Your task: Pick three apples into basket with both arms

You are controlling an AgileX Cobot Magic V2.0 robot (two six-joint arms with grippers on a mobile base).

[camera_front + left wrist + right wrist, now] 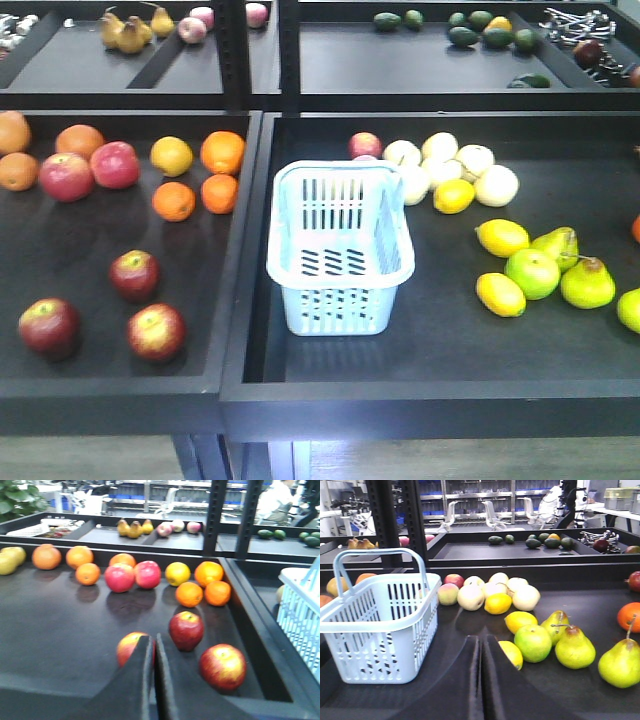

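Left gripper (154, 640): jaws pressed together, nothing held, just short of three apples (135, 275) in left tray (90, 235). Right gripper (481, 641): same, closed on nothing. Basket (338, 305) upright in right tray (450, 335).

- back apple (134, 274): dark red, with a small yellow fleck on top
- left apple (48, 326): dark red, with a yellow-green patch at the crown
- right apple (156, 332): dark red, streaked with yellow
- basket (335, 312): pale blue-white, with rows of dark slots in its sides and bottom
- pink apples (66, 176): brighter pink-red, nearly plain
- oranges (222, 152): plain orange
- lemons (502, 237): yellow
- green apple (532, 273): bright green
- pears (587, 284): yellow-green, with brown stems
- pale fruit (497, 185): cream-white
- avocados (463, 36): dark green
- tray (80, 235): black
- left gripper (154, 650): black
- right gripper (481, 647): black
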